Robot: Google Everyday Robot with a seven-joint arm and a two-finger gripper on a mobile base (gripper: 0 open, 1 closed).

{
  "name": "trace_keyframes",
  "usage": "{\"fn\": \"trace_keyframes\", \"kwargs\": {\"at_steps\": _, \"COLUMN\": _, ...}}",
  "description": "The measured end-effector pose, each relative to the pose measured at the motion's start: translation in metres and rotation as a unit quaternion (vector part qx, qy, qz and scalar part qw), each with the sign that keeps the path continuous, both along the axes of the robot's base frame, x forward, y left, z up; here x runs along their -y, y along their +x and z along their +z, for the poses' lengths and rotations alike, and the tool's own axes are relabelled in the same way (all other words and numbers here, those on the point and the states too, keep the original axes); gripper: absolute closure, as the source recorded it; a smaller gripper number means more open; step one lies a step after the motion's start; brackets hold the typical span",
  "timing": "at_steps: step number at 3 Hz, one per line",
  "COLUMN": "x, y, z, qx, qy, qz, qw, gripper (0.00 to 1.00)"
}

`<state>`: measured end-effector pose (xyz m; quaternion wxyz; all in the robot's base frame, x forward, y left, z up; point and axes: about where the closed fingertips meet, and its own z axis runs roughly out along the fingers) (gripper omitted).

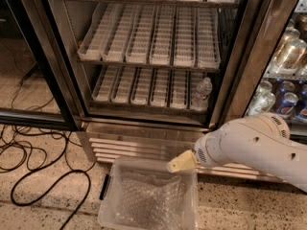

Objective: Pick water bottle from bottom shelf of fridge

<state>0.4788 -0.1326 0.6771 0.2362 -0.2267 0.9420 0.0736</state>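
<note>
The fridge (pixel 144 143) stands open in front of me, its black-framed glass door swung out at the left. The water bottle (pixel 202 94), clear with a white cap, stands upright at the right end of the bottom shelf (pixel 139 87), on the white lane trays. My gripper (pixel 180 163) shows as a tan tip on the white arm (pixel 254 147). It hangs low, in front of the louvered base grille and over the far edge of a clear bin, well below and slightly left of the bottle.
A clear plastic bin (pixel 151 195) lined with bubble wrap sits on the floor before the fridge. Black cables (pixel 43 176) loop on the floor at left. Silver-and-blue cans (pixel 288 102) fill the neighbouring compartment at right. The middle shelf (pixel 153 37) holds empty white trays.
</note>
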Motion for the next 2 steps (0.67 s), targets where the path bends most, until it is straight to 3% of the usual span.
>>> {"fn": "trace_keyframes", "kwargs": {"at_steps": 2, "x": -0.0037, "y": 0.0017, "z": -0.0026, "qx": 0.001, "qy": 0.009, "qz": -0.002, "qw": 1.0, "gripper": 0.0}}
